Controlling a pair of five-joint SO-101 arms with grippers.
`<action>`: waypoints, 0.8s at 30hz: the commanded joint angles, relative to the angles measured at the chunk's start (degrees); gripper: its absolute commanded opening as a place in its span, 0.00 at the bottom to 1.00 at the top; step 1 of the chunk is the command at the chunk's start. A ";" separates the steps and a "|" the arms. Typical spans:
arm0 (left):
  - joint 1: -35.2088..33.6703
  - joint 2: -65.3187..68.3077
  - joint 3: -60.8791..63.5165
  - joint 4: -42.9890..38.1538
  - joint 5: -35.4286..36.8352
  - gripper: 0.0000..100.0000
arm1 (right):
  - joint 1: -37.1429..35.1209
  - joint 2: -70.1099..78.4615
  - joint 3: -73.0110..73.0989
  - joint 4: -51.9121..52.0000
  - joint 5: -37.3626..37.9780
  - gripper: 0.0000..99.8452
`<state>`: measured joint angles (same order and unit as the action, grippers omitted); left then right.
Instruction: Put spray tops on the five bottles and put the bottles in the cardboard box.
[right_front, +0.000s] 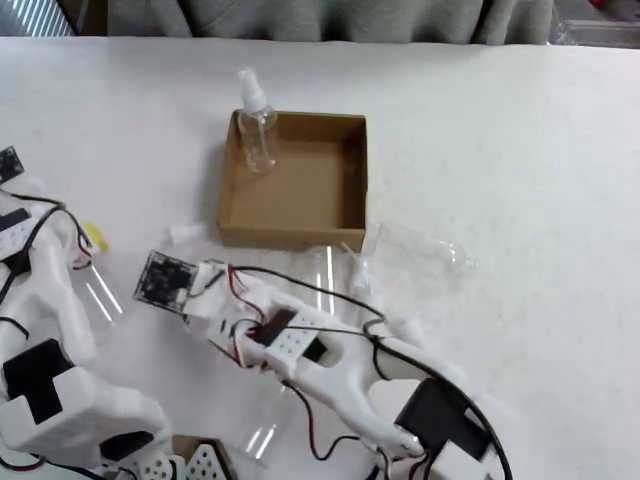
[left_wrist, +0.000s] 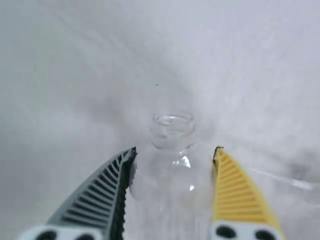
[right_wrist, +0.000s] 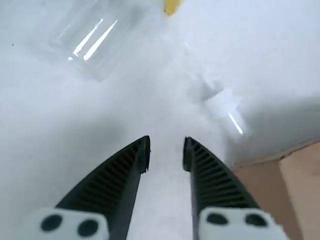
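Big white table (right_front: 540, 140), flat and plain. Grey cloth (right_front: 330, 18) behind the far edge of it.

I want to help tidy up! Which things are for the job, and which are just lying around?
For the job: cardboard box; bottle with a spray top standing in it; open bottle, no top yet; bare bottle right of the box; a likely loose spray top.
Just there: grey cloth behind the table.

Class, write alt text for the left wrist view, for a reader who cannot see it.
A clear bottle without a spray top, open neck pointing away, sits between the spread grey and yellow fingers of the left gripper, over a white table.
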<state>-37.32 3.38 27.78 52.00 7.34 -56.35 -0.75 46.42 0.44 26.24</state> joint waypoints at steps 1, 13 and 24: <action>-0.75 -0.40 -1.23 -1.23 0.62 0.03 | 0.84 1.27 -6.51 0.31 5.45 0.17; -0.75 -0.31 -1.14 -1.32 0.35 0.03 | 4.79 23.78 -29.01 1.71 12.22 0.21; -0.48 -0.22 -0.97 -1.58 0.35 0.03 | 5.32 38.64 -53.01 27.74 12.31 0.21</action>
<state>-37.32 3.38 27.78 51.65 7.16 -51.52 36.35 -0.62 23.74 37.93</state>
